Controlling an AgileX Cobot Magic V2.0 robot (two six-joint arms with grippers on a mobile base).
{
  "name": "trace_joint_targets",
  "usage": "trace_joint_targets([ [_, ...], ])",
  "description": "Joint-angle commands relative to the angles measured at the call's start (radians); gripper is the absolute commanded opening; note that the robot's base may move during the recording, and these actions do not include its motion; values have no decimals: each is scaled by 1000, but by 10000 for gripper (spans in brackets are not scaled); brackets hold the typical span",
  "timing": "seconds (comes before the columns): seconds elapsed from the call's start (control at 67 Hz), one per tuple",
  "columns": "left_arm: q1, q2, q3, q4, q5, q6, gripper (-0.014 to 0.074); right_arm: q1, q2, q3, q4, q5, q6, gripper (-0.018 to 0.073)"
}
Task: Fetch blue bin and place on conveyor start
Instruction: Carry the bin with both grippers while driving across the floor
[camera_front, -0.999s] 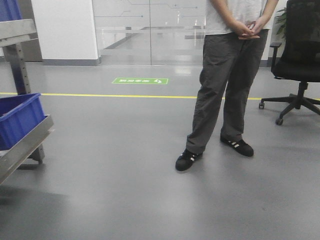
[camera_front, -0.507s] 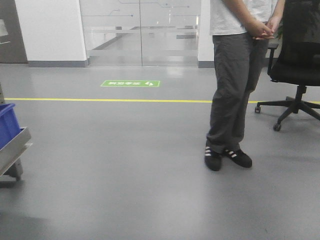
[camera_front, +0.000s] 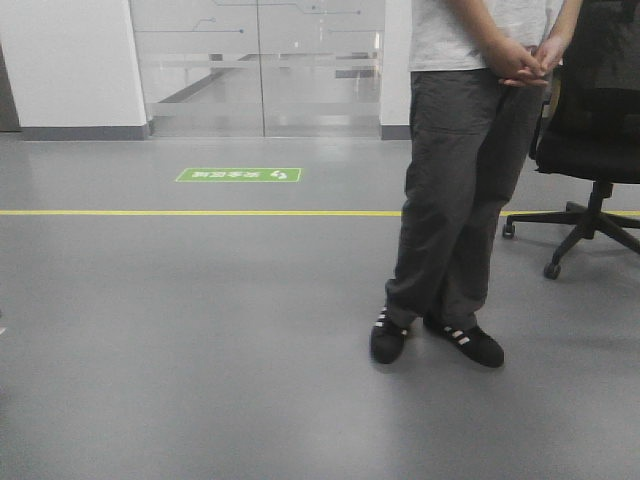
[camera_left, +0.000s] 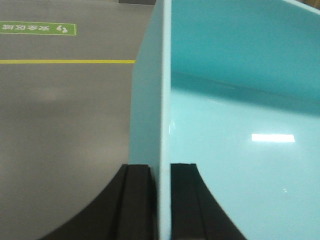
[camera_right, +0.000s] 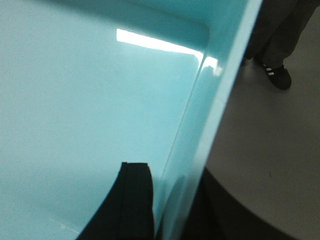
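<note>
The pale aqua-blue bin (camera_left: 240, 125) fills the left wrist view; its left wall runs up the middle. My left gripper (camera_left: 161, 172) is shut on that wall, one black finger outside, one inside. In the right wrist view the bin (camera_right: 90, 100) fills the left; my right gripper (camera_right: 172, 182) is shut on its right wall, one finger inside, the other a dark shape behind the wall. The bin is held above the grey floor. The conveyor start is out of view. Neither gripper nor the bin shows in the front view.
A person in grey trousers and black shoes (camera_front: 455, 200) stands ahead to the right; a shoe shows in the right wrist view (camera_right: 277, 75). A black office chair (camera_front: 590, 120) is at far right. A yellow floor line (camera_front: 200, 212) and green floor sign (camera_front: 238, 175) lie ahead.
The front view has swung right: the rack with dark blue crates slid off the left edge. The person and chair stay at the right; the green sign shifted left.
</note>
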Motion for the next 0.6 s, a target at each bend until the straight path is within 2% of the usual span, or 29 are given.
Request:
trace_joint_targets([
  [0.0,-5,-15,-16,-36,-66,-15,-111,-6,-11,-9,-13,-28,-26,-152],
  [0.582,-5,-15,-16,-36,-66,-15,-111,-6,-11,-9,-13,-32,-26,-152],
])
